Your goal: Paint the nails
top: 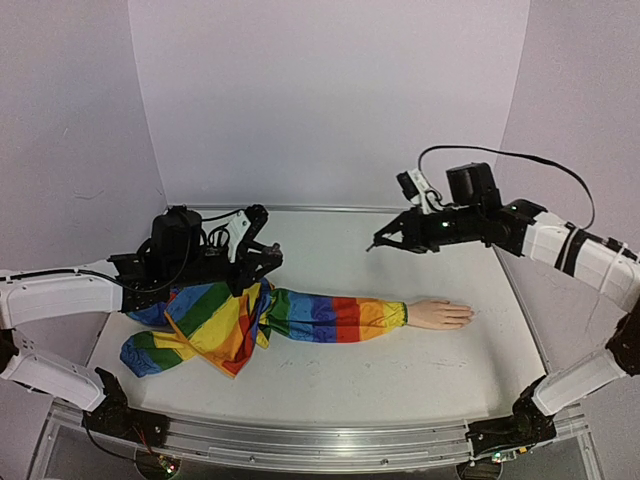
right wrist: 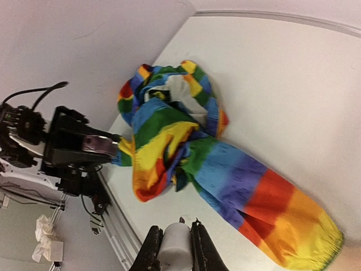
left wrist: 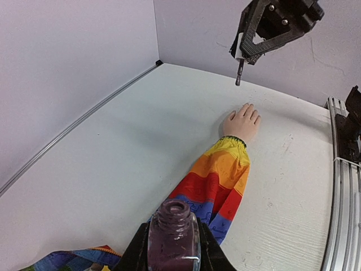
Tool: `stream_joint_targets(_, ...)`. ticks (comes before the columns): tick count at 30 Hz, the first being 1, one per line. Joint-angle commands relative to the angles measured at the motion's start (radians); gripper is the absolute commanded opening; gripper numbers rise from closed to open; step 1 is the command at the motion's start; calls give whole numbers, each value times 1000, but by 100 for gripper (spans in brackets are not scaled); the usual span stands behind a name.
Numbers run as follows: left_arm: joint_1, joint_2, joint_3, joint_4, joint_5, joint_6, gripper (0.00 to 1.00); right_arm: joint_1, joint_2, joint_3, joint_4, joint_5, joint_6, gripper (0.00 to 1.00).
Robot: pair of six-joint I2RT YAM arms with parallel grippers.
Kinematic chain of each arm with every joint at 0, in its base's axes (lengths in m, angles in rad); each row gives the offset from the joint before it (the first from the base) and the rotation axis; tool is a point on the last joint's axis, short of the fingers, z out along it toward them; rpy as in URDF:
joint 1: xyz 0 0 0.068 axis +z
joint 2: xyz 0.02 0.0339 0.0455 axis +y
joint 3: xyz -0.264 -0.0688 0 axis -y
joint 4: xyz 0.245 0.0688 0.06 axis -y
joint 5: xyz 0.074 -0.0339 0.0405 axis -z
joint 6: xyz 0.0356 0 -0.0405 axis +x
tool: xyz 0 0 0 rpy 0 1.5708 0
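The pale peach mannequin hand (top: 441, 314) lies palm down at the right end of a rainbow-striped sleeve (top: 330, 316). It also shows in the left wrist view (left wrist: 243, 121). Its nails look bare, the same pale peach as the hand. My left gripper (top: 262, 262) is shut on an open bottle of dark purple polish (left wrist: 173, 234), held above the bunched left end of the sleeve. My right gripper (top: 385, 240) is shut on the white brush cap (right wrist: 176, 245). It hovers in the air behind and to the left of the hand, brush tip (left wrist: 239, 77) pointing down.
The bunched end of the sleeve (right wrist: 163, 121) lies at the table's left. White walls close the back and both sides. A metal rail (top: 320, 440) runs along the near edge. A black cable (top: 500, 155) loops over my right arm.
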Motion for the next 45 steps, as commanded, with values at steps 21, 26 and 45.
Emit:
stream_joint_targets(21, -1, 4, 170, 45, -36, -229, 0, -759, -346, -629, -33, 91, 51, 0)
stream_joint_targets(26, -2, 49, 201, 44, -8, -225, 0, -773, -295, -641, -29, 158, 59, 0)
stream_joint_targets(45, -1, 152, 280, 42, 37, -180, 0, -800, -213, -717, 131, 187, 25, 0)
